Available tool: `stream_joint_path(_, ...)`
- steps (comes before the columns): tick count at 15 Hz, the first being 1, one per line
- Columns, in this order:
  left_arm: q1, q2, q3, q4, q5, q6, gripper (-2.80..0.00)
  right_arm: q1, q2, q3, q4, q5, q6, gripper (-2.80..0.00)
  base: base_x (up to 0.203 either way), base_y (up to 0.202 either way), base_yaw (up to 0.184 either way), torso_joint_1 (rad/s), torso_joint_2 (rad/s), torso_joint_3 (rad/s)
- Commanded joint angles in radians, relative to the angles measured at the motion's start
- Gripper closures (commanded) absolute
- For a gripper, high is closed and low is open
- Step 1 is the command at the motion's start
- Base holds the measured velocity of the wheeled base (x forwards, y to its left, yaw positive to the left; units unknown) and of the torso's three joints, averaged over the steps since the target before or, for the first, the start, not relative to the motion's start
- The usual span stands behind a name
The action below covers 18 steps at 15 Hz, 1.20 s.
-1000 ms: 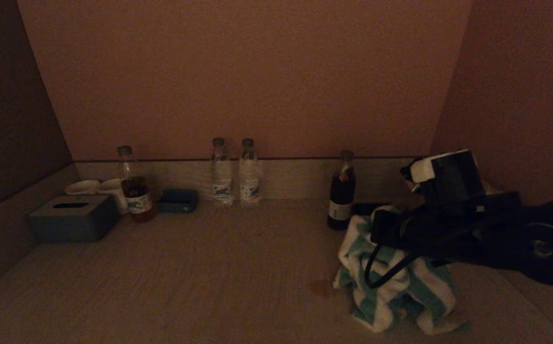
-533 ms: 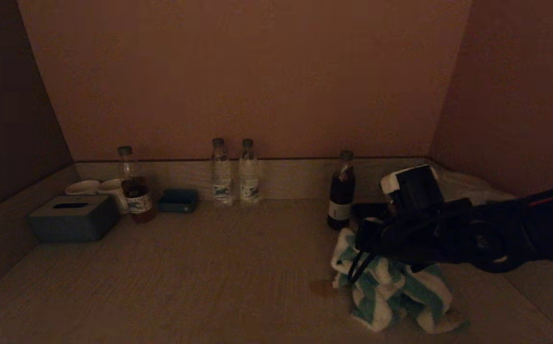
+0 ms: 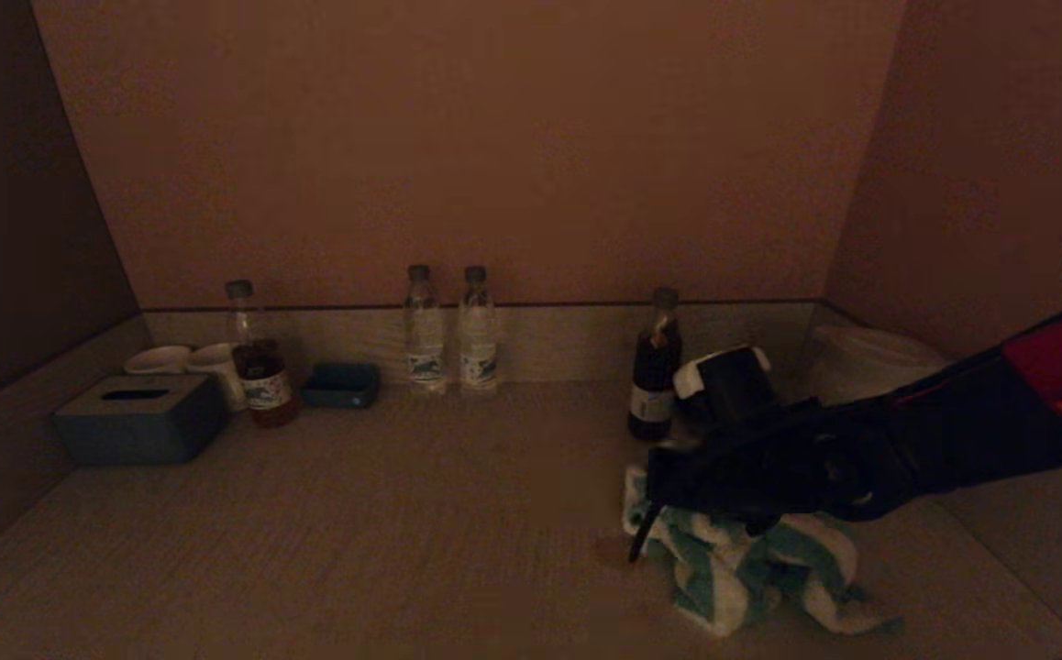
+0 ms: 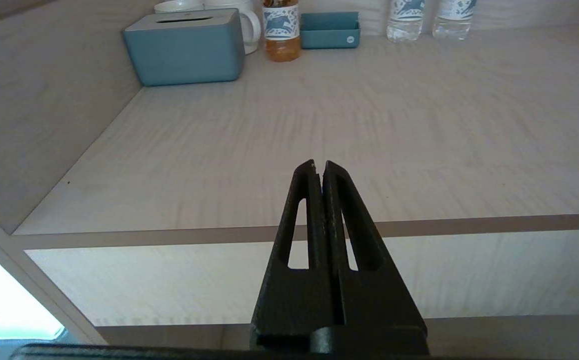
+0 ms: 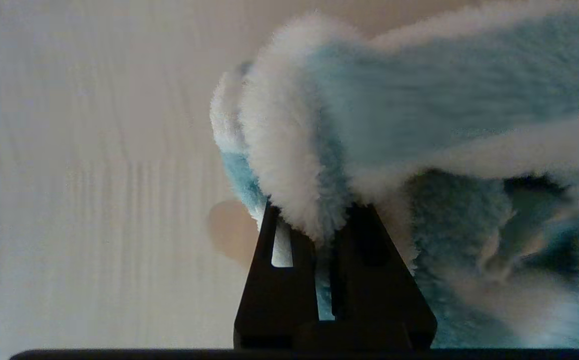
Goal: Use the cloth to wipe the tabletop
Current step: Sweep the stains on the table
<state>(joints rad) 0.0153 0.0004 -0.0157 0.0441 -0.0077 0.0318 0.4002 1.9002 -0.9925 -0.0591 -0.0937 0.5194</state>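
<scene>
Right gripper (image 5: 319, 225) lowered cloth (image 3: 751, 568), clamped; wrist view reveals stain (image 5: 229, 230) alongside.

The pale wood-grain tabletop (image 3: 421, 513) carries a tissue box (image 3: 139, 419), two cups (image 3: 184, 360) and an amber bottle (image 3: 258, 368) at ten o'clock, a small blue tray (image 3: 341, 385) and two water bottles (image 3: 449, 330) at twelve, and a dark bottle (image 3: 657, 367), a striped cloth (image 3: 742, 573) and a small brown stain (image 3: 613, 550) at three.

Right gripper (image 5: 319, 227) fingertips buried in cloth (image 5: 419, 125) pile; cloth cut off by right wrist frame edge. Stain (image 5: 229, 230) partly hidden behind cloth and finger. Head view: right arm (image 3: 861, 449) covers cloth top, bottle labels unreadable.
</scene>
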Motion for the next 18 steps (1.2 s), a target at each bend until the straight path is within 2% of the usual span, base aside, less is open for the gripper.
stream_joint_path(1, 0.000, 0.001, 0.000, 0.000, 0.000, 0.000, 0.00, 0.029, 0.057, -0.020, -0.001, -0.004, 0.002, 0.00, 0.000, 0.000, 0.000, 0.000, 0.00, 0.000)
stream_joint_path(11, -0.002, 0.001, 0.000, 0.000, 0.000, 0.000, 0.00, 0.077, 0.109, -0.060, -0.002, 0.005, 0.004, 0.00, 0.000, 0.000, 0.000, 0.000, 0.00, 0.000)
stream_joint_path(18, -0.001, 0.001, 0.000, 0.000, 0.000, 0.000, 0.00, 0.214, 0.124, -0.096, 0.001, -0.004, -0.004, 0.00, 0.000, 0.000, 0.000, 0.000, 0.00, 0.000)
